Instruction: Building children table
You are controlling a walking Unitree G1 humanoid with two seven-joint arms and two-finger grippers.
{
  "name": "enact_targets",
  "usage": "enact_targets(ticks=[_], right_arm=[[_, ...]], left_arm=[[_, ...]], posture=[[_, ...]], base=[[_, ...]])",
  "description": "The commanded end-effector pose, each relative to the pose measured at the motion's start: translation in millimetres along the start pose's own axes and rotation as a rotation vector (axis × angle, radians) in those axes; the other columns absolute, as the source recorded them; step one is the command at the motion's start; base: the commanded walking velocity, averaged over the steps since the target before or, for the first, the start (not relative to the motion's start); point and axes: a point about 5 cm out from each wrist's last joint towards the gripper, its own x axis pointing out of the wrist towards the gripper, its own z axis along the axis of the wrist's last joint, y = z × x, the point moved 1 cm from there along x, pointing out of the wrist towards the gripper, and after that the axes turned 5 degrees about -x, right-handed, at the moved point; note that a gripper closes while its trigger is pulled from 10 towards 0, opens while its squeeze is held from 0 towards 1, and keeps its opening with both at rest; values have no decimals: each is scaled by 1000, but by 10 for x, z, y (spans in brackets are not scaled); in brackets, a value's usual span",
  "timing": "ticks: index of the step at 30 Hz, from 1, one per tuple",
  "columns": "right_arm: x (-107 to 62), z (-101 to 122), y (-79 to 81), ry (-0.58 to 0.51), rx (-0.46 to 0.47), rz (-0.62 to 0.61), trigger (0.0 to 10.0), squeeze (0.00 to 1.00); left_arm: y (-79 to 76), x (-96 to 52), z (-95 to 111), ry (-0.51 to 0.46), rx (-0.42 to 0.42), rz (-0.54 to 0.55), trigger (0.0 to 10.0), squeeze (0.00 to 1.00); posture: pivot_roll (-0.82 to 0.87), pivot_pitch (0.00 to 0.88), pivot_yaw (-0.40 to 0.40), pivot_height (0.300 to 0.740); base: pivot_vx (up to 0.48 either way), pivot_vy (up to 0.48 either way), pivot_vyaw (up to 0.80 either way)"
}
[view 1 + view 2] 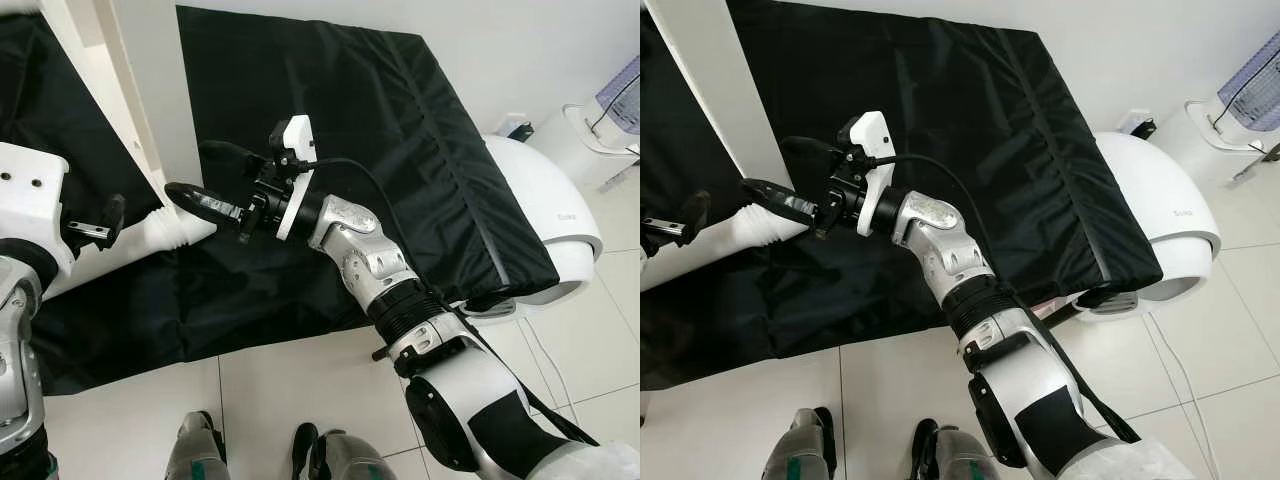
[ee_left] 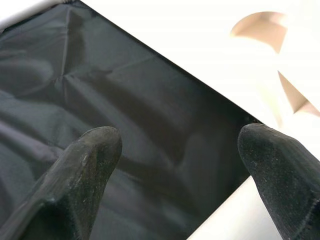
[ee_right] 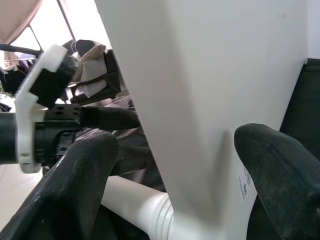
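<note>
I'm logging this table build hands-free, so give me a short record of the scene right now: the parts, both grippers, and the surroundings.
table leg: white tube with ribbed end, lying on the black cloth
table panel: white board rising from the leg's ribbed end
right gripper: open, fingers either side of the panel at the joint
left gripper: open, beside the leg over the cloth
surroundings: white tiled floor; white rounded appliance partly under the cloth

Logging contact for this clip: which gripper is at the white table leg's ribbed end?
The right gripper, fingers open astride that ribbed end of the table leg; the left gripper sits farther along it.
</note>
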Motion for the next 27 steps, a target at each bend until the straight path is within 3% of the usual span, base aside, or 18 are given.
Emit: enact_targets(ticks=[1,6,15,19,20,25,27], right_arm=[[533,113,407,-132,81,67,10000,0],[604,136,433,-149,101,30,10000,0],[793,193,631,-205,128,58,10000,0],[774,197,556,-202,96,-19,10000,0],[729,202,450,-200,79,-100,10000,0],[642,212,287,-189,43,-197,10000,0],[536,227,154,-188,23,-259,10000,0]], left_arm=[[-6,-66,-9,3,3,34,10000,0],[-14,-97,-28,11,0,40,10000,0],[-5,-108,-45,26,10,37,10000,0],[-9,-108,-45,27,12,33,10000,0],[-8,-112,-49,30,13,31,10000,0],[-9,-110,-59,35,16,26,10000,0],[-18,-94,-54,36,18,17,10000,0]], posture=[[277,271,-243,740],[284,276,-248,740],[284,286,-245,740],[281,286,-242,740],[276,286,-237,740],[272,286,-233,740],[267,284,-229,740]], base=[[0,0,0],[0,0,0],[0,0,0],[0,0,0],[0,0,0],[0,0,0],[0,0,0]])
